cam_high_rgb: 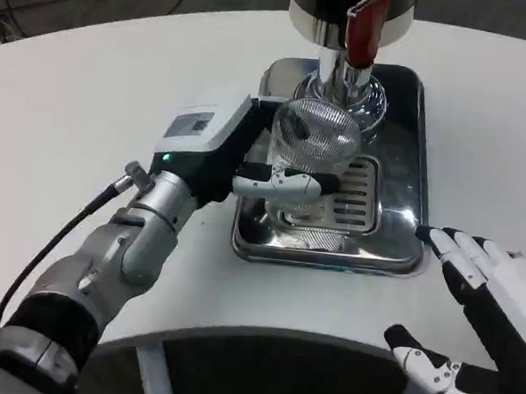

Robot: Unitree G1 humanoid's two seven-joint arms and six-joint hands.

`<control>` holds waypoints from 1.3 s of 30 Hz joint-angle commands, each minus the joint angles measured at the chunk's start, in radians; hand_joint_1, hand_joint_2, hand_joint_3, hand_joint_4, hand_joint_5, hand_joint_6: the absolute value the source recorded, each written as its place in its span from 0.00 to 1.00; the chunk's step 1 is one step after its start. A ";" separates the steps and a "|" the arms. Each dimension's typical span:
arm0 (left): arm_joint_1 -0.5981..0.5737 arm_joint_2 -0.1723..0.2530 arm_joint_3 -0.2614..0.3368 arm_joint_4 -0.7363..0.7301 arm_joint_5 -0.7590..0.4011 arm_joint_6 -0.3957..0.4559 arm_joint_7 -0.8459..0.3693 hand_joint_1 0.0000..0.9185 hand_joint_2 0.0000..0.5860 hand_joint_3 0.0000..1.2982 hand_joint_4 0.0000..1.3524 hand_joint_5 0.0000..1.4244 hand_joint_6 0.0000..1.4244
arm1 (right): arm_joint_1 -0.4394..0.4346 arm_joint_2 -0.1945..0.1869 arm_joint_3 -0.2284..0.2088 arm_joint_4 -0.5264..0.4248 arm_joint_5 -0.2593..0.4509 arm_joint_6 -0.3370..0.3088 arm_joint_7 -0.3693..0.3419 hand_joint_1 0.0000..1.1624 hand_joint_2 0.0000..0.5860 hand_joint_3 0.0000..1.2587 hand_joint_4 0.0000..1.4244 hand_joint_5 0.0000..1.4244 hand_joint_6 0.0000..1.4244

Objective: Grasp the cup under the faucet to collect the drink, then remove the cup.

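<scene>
Head view: clear ribbed cup [313,136] in left hand [247,165] fingers' grasp, right hand [483,327] fingers spread, empty.

Steel drip tray [394,251] on white table [91,88]

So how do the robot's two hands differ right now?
The left hand wraps its fingers around the clear ribbed cup over the metal drip tray; the right hand holds nothing, fingers spread. The left reaches in over the tray, the right hovers beside it. Both have white and black fingers.
</scene>
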 commanded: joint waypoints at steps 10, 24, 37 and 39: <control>-0.071 -0.023 -0.050 0.085 -0.020 0.045 -0.148 0.25 0.31 0.26 0.30 0.47 0.68 | 0.013 -0.012 -0.066 -0.018 0.064 -0.041 0.010 0.28 0.69 0.02 0.00 0.00 0.00; -0.061 -0.001 -0.045 0.034 -0.042 0.008 -0.121 0.13 0.23 0.15 0.15 0.34 0.54 | 0.023 -0.011 -0.065 -0.018 0.073 -0.039 0.003 0.28 0.69 0.02 0.00 0.00 0.00; 0.112 0.154 0.042 -0.255 -0.096 -0.090 -0.193 0.11 0.22 0.18 0.17 0.37 0.56 | 0.014 -0.004 -0.054 -0.018 0.080 -0.037 -0.002 0.28 0.69 0.02 0.00 0.00 0.00; 0.150 0.186 0.066 -0.316 -0.109 -0.092 -0.215 0.11 0.22 0.19 0.17 0.37 0.56 | 0.011 -0.005 -0.053 -0.018 0.080 -0.034 -0.002 0.28 0.69 0.02 0.00 0.00 0.00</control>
